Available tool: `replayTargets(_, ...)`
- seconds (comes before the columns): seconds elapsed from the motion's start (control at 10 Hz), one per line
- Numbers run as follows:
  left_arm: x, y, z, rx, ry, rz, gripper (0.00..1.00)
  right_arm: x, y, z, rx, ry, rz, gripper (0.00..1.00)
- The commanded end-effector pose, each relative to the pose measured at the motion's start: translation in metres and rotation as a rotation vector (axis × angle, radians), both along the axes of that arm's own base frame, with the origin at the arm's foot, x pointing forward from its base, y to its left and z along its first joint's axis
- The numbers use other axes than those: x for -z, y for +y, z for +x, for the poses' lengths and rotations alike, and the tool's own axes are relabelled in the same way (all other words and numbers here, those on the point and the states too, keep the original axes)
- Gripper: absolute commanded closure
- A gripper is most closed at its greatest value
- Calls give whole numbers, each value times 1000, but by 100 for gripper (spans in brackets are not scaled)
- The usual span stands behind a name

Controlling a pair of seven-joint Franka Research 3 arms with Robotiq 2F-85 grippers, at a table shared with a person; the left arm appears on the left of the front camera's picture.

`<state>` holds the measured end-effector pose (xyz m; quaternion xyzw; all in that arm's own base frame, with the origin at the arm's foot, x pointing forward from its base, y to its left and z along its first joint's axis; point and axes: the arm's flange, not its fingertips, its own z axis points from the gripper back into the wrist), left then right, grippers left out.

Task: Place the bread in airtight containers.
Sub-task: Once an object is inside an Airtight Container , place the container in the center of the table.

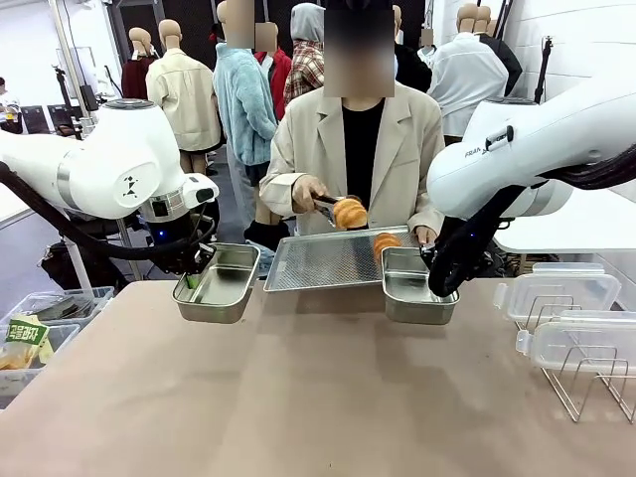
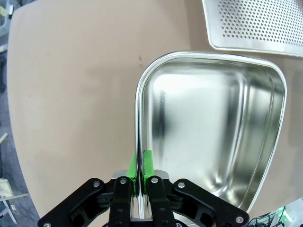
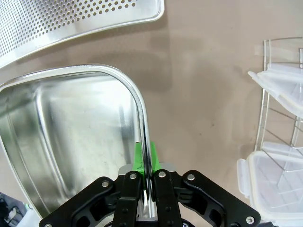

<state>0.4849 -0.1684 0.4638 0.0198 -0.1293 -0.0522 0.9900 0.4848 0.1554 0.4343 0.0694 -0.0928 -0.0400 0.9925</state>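
Observation:
Two empty steel tins are held by their rims near the table's far edge. My left gripper [image 1: 191, 282] [image 2: 141, 164] is shut on the rim of the left tin [image 1: 221, 281] [image 2: 213, 123]. My right gripper [image 1: 438, 285] [image 3: 144, 160] is shut on the rim of the right tin [image 1: 415, 289] [image 3: 71, 137]. Between them, the person holds one golden croissant roll [image 1: 349, 212] in tongs above the perforated tray [image 1: 328, 261]. A second roll [image 1: 386, 241] lies on the tray's right end, just behind the right tin.
Clear plastic lids [image 1: 558, 292] [image 3: 277, 182] lean in a wire rack [image 1: 586, 383] at the right of the table. A corner of the perforated tray [image 2: 255, 23] [image 3: 71, 19] shows beyond each tin. Bins with packets [image 1: 30, 343] sit off the table's left edge.

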Motion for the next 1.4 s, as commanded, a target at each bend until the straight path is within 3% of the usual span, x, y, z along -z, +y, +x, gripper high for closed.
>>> replayTargets(0.0, -2, 3, 1, 12, -20, -5, 100, -1, 0, -2, 4, -14, 5, 100)
replayTargets(1.3, -2, 3, 1, 12, -20, -5, 100, -1, 0, -2, 4, -14, 5, 100)
